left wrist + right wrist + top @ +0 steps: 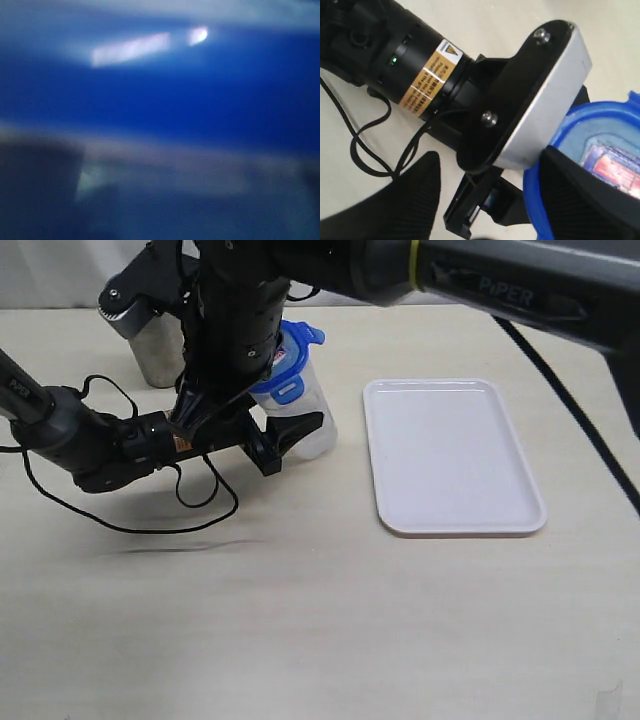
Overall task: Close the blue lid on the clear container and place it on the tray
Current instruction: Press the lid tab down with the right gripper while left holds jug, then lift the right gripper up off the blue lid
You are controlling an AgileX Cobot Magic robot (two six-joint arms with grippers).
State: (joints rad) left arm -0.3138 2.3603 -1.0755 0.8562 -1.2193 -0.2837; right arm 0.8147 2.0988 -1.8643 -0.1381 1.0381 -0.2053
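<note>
The clear container (320,422) stands left of the tray (450,455) with the blue lid (296,348) on its top. My left gripper (285,440) reaches in from the left and is shut on the clear container low on its wall. Blurred blue from the lid (200,100) fills the left wrist view, hiding the jaws there. My right arm reaches across from the upper right and hangs over the lid. My right gripper (490,200) is open, with one finger (585,195) lying over the lid's rim (565,125) and the other (395,200) over the table.
A grey steel cup (158,345) stands behind the left arm at the far left. The left arm's black cable (150,525) loops over the table in front of it. The left wrist's silver camera mount (545,95) sits close against the lid.
</note>
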